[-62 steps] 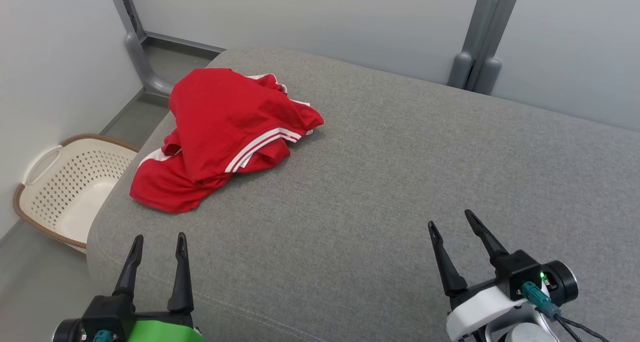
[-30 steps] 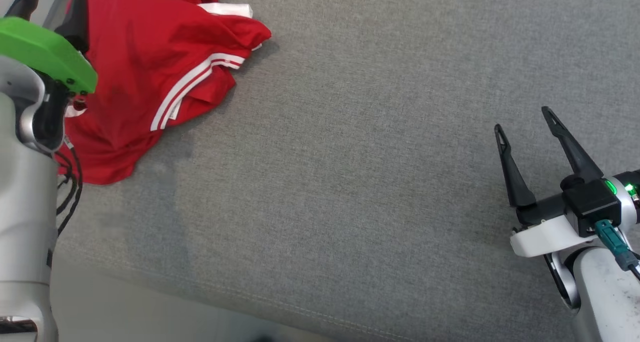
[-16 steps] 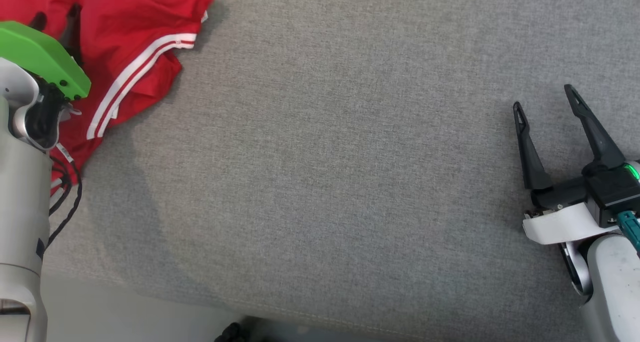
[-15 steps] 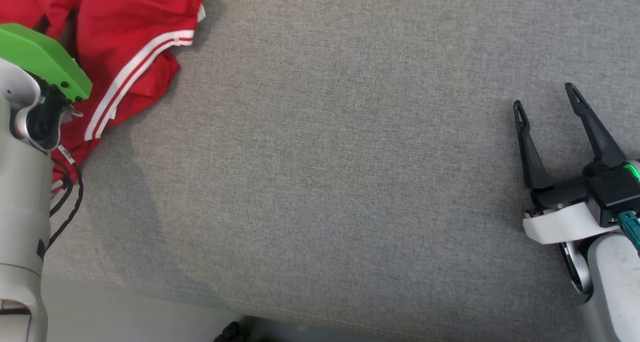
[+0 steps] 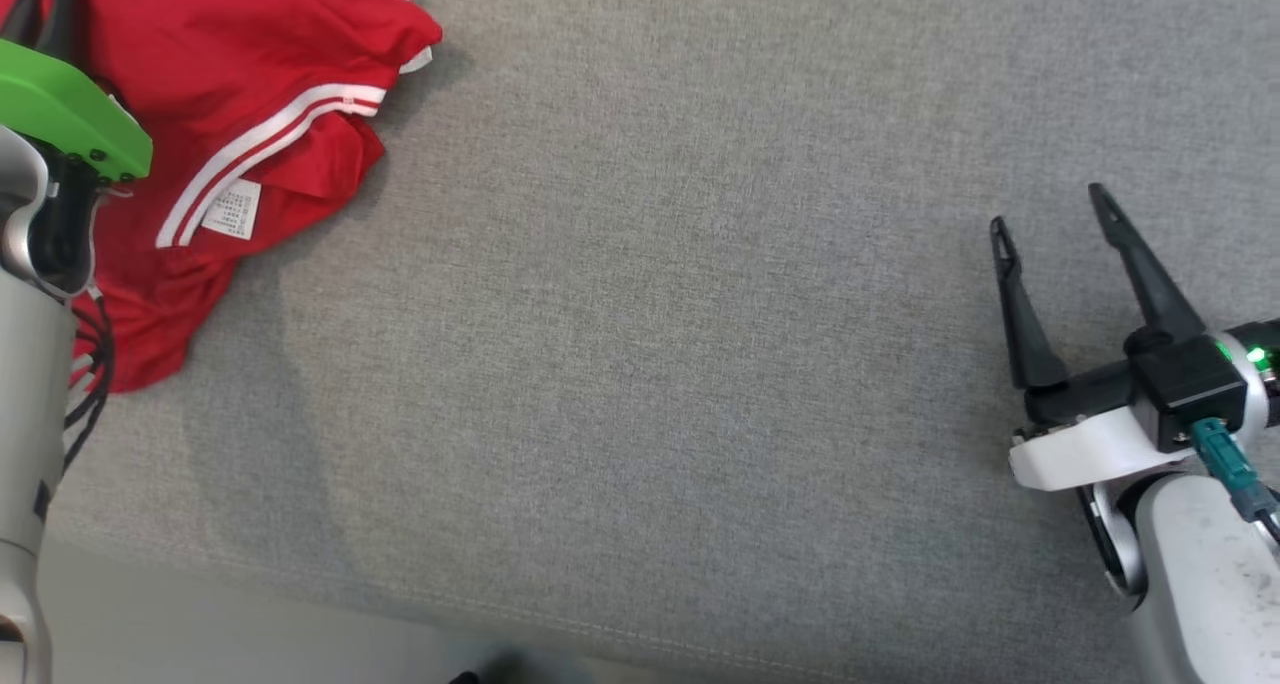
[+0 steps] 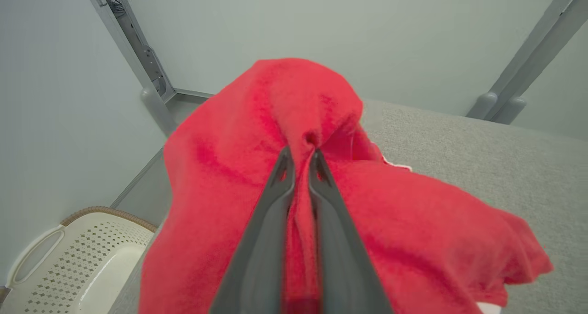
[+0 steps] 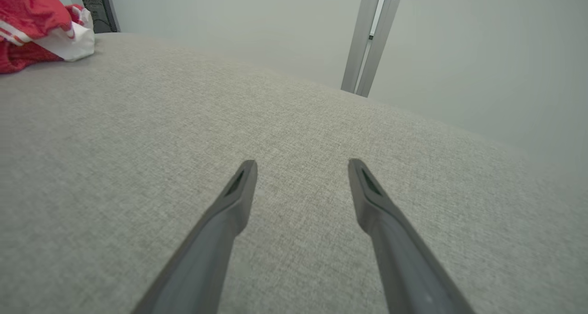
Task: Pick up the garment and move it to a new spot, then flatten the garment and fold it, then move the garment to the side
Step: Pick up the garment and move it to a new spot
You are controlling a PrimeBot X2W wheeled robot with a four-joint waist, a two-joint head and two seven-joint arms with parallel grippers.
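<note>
Matt cloth garment, coarse-woven cushion

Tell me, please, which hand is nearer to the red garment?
Left. The left hand is shut on a bunched fold of the red garment; the right hand is open above the grey cushion, well off to the garment's right.

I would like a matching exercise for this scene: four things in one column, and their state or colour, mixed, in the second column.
1. left gripper
2. right gripper
3. garment
4. basket

A. cream, perforated
B. open, above bare grey upholstery
C. red with white stripes
D. shut on the garment

Pairs: 1-D, 2-B, 3-C, 4-A
</note>
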